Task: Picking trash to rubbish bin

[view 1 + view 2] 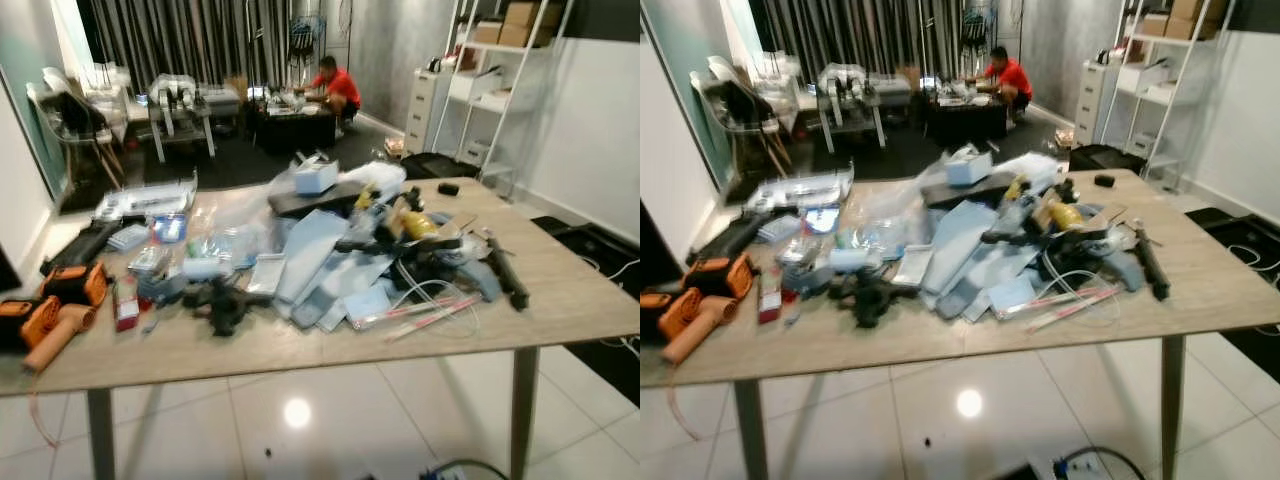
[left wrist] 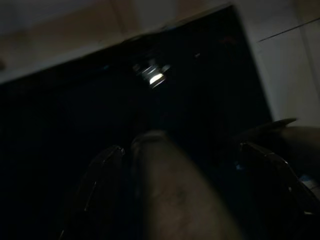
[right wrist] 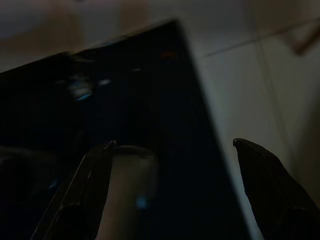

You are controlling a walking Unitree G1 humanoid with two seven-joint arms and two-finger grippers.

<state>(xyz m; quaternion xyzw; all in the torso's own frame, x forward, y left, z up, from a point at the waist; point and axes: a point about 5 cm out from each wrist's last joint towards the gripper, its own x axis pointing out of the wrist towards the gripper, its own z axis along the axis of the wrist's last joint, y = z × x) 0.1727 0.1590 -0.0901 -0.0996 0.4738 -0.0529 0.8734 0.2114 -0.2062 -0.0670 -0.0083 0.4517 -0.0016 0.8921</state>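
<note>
Through my head cameras I face a wooden table (image 1: 560, 300) heaped with clutter: blue-grey plastic packets (image 1: 320, 265), white tubing (image 1: 430, 300), a yellow bottle (image 1: 418, 224), a white box (image 1: 316, 177), and orange tools (image 1: 50, 305) at its left end. A person in a red shirt (image 1: 335, 88) crouches far back by a dark low table. No bin can be made out.

My left wrist camera is very dark; my left gripper (image 2: 200, 155) hangs with fingers spread, holding nothing, over a black surface.

My right gripper (image 3: 172, 150) hangs likewise, fingers wide apart and empty, above a dark panel beside pale floor tiles (image 3: 250, 80).
</note>
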